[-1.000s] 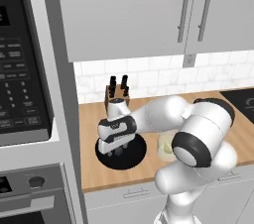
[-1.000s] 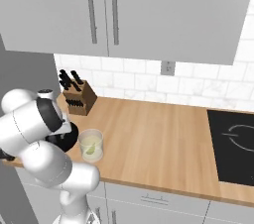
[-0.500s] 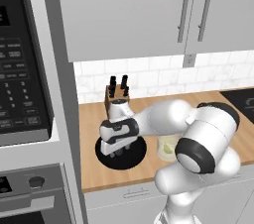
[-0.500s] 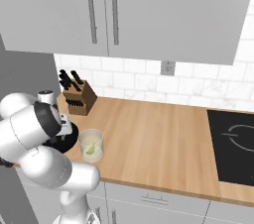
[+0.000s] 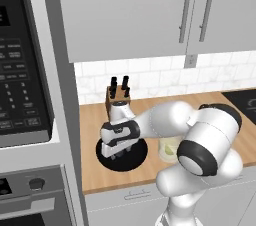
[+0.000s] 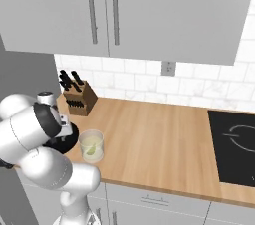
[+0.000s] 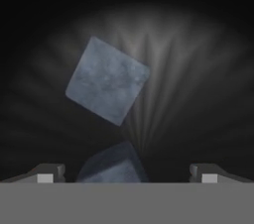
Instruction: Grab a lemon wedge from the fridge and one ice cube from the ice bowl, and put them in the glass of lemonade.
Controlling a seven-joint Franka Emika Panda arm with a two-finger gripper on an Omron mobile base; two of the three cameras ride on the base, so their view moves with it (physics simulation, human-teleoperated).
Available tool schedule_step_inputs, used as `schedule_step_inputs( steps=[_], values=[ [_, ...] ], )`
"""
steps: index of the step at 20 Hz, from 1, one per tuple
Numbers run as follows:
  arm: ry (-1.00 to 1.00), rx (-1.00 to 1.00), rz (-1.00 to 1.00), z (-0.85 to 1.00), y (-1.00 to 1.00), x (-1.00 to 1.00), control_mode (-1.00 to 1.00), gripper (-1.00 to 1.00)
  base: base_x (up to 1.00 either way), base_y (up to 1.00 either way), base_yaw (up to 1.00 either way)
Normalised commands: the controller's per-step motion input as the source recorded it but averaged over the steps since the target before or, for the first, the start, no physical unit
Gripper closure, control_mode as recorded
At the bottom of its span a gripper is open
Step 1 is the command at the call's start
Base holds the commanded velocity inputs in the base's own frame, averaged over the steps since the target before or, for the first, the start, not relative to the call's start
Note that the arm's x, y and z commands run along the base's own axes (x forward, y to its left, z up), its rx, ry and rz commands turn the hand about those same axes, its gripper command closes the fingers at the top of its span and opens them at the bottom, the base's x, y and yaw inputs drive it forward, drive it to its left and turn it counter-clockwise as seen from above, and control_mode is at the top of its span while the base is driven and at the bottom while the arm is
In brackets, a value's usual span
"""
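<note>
The black ice bowl [image 5: 135, 157] sits on the wooden counter, left of the glass of lemonade [image 5: 169, 151]. My gripper [image 5: 117, 154] points down into the bowl, open. In the hand view, one greyish ice cube [image 7: 107, 80] lies ahead on the bowl's dark floor. A second ice cube [image 7: 113, 167] sits low between my spread fingertips [image 7: 47, 174], left of the midpoint of the gripper [image 7: 128, 174]. Neither fingertip touches it. In the right base view, my arm hides most of the bowl [image 6: 67, 142]. The glass [image 6: 91, 145] holds a small yellow-green lemon wedge [image 6: 89, 151]. The fridge is out of view.
A wooden knife block [image 5: 118, 96] stands against the tiled wall behind the bowl. A black oven stack [image 5: 25, 95] rises at the left edge of the counter. A black cooktop [image 6: 234, 147] lies far right. Grey wall cabinets [image 6: 114, 10] hang overhead.
My hand has sunk a little lower into the black bowl. The jaws have stayed wide, and the bowl and glass have not moved.
</note>
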Motion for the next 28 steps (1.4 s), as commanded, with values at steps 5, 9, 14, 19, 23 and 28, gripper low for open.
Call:
schedule_step_inputs(
  steps=[5, 9, 14, 19, 23, 28],
  values=[
    [-0.01, 0.0, 0.0, 0.0, 0.0, -0.16, -1.0, -1.0, 0.0, 0.0, 0.0],
    [0.0, 0.0, 0.0, -0.04, 0.0, -0.12, -1.0, -1.0, 0.0, 0.0, 0.0],
    [0.0, 0.0, 0.0, 0.0, 0.0, 0.0, -1.0, -1.0, 0.0, 0.0, 0.0],
    [0.0, 0.0, 0.0, 0.0, 0.0, 0.0, -1.0, -1.0, 0.0, 0.0, 0.0],
    [0.0, 0.0, 0.0, 0.0, 0.0, 0.06, -1.0, -1.0, 0.0, 0.0, 0.0],
    [0.0, 0.0, 0.0, -0.03, 0.0, 0.0, -1.0, -1.0, 0.0, 0.0, 0.0]
  ],
)
